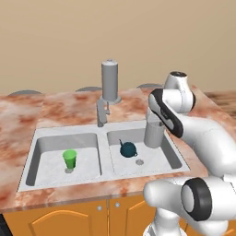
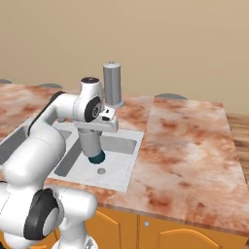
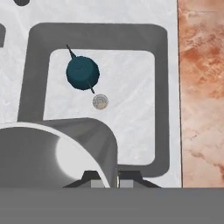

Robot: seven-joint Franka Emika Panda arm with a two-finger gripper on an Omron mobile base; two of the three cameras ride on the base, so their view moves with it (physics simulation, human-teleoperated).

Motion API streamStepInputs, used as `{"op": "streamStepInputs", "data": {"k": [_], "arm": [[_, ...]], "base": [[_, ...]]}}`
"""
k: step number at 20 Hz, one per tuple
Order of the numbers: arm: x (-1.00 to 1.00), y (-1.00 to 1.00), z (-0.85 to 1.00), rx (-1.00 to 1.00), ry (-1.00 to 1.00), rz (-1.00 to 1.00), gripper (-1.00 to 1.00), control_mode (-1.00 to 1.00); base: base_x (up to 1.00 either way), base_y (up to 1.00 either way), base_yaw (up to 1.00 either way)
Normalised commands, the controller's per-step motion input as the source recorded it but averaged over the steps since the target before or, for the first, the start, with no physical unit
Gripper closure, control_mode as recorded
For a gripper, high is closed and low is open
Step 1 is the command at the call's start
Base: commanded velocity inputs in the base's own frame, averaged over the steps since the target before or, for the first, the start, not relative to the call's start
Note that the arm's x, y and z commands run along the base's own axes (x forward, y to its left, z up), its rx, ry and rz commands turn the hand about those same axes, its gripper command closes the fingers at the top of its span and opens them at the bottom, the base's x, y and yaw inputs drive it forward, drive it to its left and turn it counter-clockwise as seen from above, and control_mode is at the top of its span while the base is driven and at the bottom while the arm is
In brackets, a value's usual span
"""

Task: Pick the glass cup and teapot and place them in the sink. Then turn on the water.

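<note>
1. Holding the glass cup (image 1: 153,131) by its rim, we have it hanging upright over the right basin of the sink (image 1: 46,134), over that basin's front-left part; whether its base touches the floor yet we cannot tell.
2. Our gripper (image 3: 117,183) is pinched nearly shut, one finger inside the cup and one outside, so the thin wall is clamped between them; in the hand view the cup's open mouth (image 3: 48,157) sits right under the fingers. We judge a rim pinch suits a smooth tumbler with no handle.
3. Just behind the cup, the teapot (image 1: 128,149) already lies on the floor of the same basin, toward its back wall, close to the round drain (image 3: 100,102). That half of the task looks done.
4. A small green cup (image 1: 70,159) stands in the left basin, well apart; it is not ours to move.
5. Behind the divider, at the back edge of the sink, the tap (image 1: 109,82) stands tall with its spout angled down; no water runs.
6. We judge the cup is held clear of the teapot so that letting go will not knock it. Releasing, then reaching the tap, is what remains.
</note>
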Motion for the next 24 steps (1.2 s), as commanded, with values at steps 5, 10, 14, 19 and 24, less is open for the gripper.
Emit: {"op": "streamStepInputs", "data": {"k": [5, 10, 14, 19, 24], "arm": [[0.00, 0.00, -0.47, 0.00, -0.15, 0.00, 1.00, -1.00], [0.03, 0.00, -0.27, 0.00, -0.12, 0.00, 1.00, -1.00], [0.30, 0.00, -0.06, 0.00, 0.00, 0.00, 1.00, -1.00], [0.17, 0.00, 0.00, -0.01, 0.06, 0.00, 1.00, -1.00], [0.01, 0.00, -0.01, -0.03, 0.19, 0.00, 1.00, -1.00]], "base": [[0.00, 0.00, 0.00], [0.00, 0.00, 0.00], [0.00, 0.00, 0.00], [0.00, 0.00, 0.00], [0.00, 0.00, 0.00]]}}
